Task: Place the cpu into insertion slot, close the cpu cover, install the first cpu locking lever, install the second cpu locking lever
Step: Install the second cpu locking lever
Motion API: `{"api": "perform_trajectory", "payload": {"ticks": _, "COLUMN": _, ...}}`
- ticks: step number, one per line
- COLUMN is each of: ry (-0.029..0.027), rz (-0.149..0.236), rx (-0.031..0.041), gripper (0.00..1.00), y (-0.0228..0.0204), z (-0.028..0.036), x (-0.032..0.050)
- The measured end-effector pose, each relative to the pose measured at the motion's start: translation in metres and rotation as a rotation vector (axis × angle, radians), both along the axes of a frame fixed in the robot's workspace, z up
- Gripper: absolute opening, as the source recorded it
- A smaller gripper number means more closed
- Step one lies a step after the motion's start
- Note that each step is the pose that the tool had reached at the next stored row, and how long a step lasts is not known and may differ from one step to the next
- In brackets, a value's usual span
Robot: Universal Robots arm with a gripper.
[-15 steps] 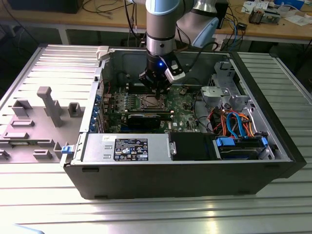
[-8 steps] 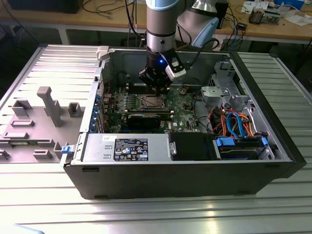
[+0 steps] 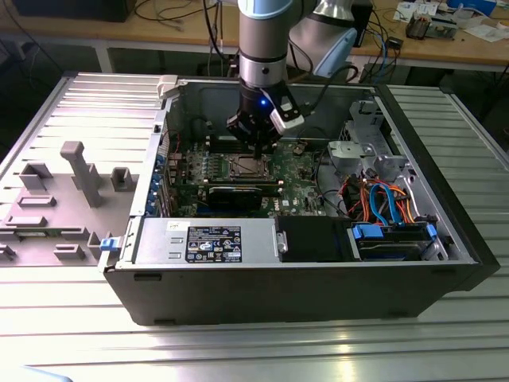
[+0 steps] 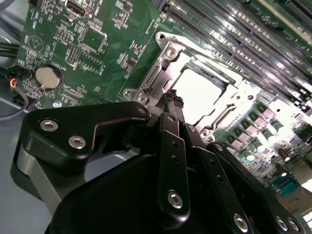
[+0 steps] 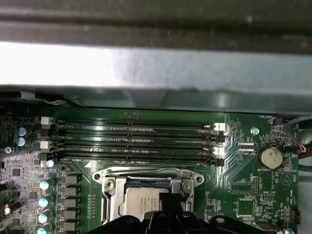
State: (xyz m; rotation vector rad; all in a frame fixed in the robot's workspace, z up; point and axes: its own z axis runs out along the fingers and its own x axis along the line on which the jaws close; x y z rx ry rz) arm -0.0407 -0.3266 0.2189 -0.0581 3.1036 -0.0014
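From my remote station I saw the arm reaching down into the open computer case (image 3: 445,239), with the gripper (image 3: 256,146) hanging just above the socket (image 3: 248,165) on the green motherboard (image 3: 298,179). In the second wrist view the gripper (image 4: 174,101) had its black fingertips (image 4: 170,99) drawn together with nothing between them, poised at the edge of the socket (image 4: 146,80). The chip (image 4: 197,95) sat flat in the socket, its pale metal top showing through the square window of the silvery cover (image 4: 234,95), which lay down around it. In the first wrist view the chip (image 5: 141,201) sat inside the cover (image 5: 113,191), beside the long black memory slots (image 5: 131,141). A round coin battery (image 5: 269,157) sat on the board, well apart from the socket.
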Motion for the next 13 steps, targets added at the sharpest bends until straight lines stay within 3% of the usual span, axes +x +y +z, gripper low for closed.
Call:
{"api": "perform_trajectory", "payload": {"ticks": 3, "ry": 0.0000, "rz": 0.000, "rx": -0.0006, "gripper": 0.11, "y": -0.0031, "z": 0.0000, "x": 0.0000}}
{"api": "perform_trajectory", "payload": {"ticks": 13, "ry": 0.0000, "rz": 0.000, "rx": -0.0007, "gripper": 0.11, "y": -0.0032, "z": 0.0000, "x": 0.0000}}
